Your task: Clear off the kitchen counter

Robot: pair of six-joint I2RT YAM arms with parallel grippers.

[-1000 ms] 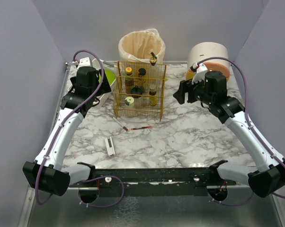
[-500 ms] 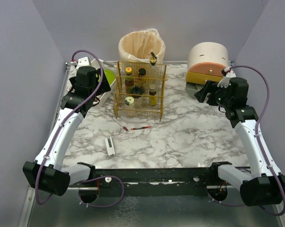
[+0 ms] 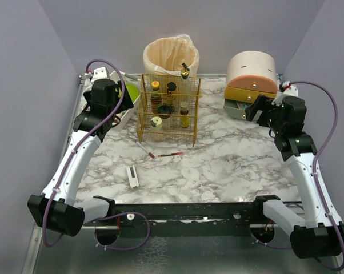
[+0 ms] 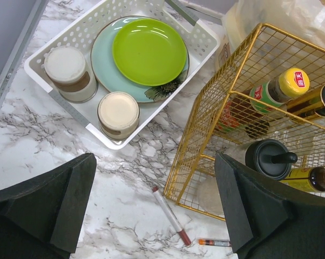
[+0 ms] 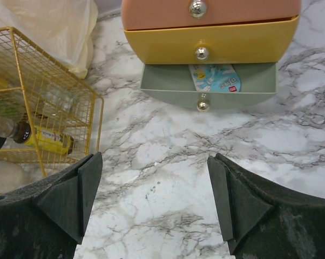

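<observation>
Left gripper (image 4: 154,200) hangs wide open and empty over the counter (image 3: 218,165) by the tray (image 4: 70,105) and rack (image 4: 205,145), while right gripper (image 5: 154,197) gapes wide, empty, facing the open drawer (image 5: 208,86).

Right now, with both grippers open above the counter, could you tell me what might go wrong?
The right gripper faces the open bottom drawer; a careless approach could shove the whole drawer unit rather than close it. The red-tipped pen lies at the foot of the gold wire rack, so the left gripper reaching down might snag the wires and topple bottles.

Marble counter (image 3: 218,165), wire rack (image 3: 166,128), plas. tray (image 4: 65,102)
</observation>
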